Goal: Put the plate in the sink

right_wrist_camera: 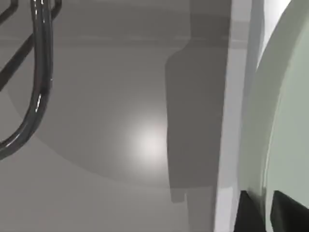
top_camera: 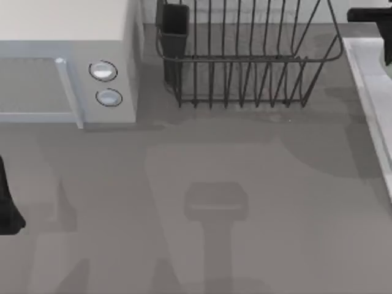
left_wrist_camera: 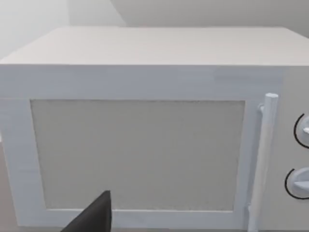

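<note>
Grey tabletop (top_camera: 202, 184) spans most of the top view, bare through the middle and lower frame, so open room for moving is wide there. White microwave (top_camera: 67, 61) sits at the upper left, and the dark wire dish rack (top_camera: 245, 61) at the upper middle. Along the right edge runs the sink (top_camera: 370, 86), its pale raised rim slanting down the frame. In the right wrist view the mint-green plate (right_wrist_camera: 289, 111) stands beside that rim (right_wrist_camera: 231, 96), with the right gripper (right_wrist_camera: 268, 212) clamped on its edge by dark fingertips (right_wrist_camera: 251, 212). I judge the carry to be nearly done: the plate is at the sink, and the next move calls for lifting it clear of the rim, lowering it inside, then letting go. The left gripper (left_wrist_camera: 94, 217) faces the microwave door, parked at the left edge; whether its fingers are apart I cannot tell.
</note>
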You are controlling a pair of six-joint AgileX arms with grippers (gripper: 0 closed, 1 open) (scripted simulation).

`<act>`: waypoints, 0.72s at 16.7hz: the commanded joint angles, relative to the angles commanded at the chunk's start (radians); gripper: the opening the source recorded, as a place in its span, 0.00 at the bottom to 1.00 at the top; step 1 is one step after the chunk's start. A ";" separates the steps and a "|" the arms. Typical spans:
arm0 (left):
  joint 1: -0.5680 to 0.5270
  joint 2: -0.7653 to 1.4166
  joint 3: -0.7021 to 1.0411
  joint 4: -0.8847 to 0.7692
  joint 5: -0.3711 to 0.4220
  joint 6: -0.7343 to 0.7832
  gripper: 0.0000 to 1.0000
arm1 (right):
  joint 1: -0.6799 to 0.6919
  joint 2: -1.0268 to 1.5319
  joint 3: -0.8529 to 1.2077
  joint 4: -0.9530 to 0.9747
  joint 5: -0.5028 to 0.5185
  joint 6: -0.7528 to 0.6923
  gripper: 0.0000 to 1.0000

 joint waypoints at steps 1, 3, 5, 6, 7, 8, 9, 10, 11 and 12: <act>0.000 0.000 0.000 0.000 0.000 0.000 1.00 | -0.037 0.068 0.067 -0.004 0.000 -0.037 0.00; 0.000 0.000 0.000 0.000 0.000 0.000 1.00 | -0.101 0.173 0.171 -0.010 -0.001 -0.101 0.00; 0.000 0.000 0.000 0.000 0.000 0.000 1.00 | -0.145 0.236 0.234 -0.013 -0.002 -0.145 0.00; 0.000 0.000 0.000 0.000 0.000 0.000 1.00 | -0.157 0.252 0.250 -0.013 -0.002 -0.157 0.00; 0.000 0.000 0.000 0.000 0.000 0.000 1.00 | -0.161 0.257 0.255 -0.013 -0.002 -0.161 0.00; 0.000 0.000 0.000 0.000 0.000 0.000 1.00 | -0.161 0.257 0.255 -0.013 -0.002 -0.161 0.00; 0.000 0.000 0.000 0.000 0.000 0.000 1.00 | -0.161 0.257 0.255 -0.013 -0.002 -0.161 0.00; 0.000 0.000 0.000 0.000 0.000 0.000 1.00 | -0.161 0.257 0.255 -0.013 -0.002 -0.161 0.00; 0.000 0.000 0.000 0.000 0.000 0.000 1.00 | -0.161 0.257 0.255 -0.013 -0.002 -0.161 0.00; 0.000 0.000 0.000 0.000 0.000 0.000 1.00 | -0.161 0.257 0.255 -0.013 -0.002 -0.161 0.08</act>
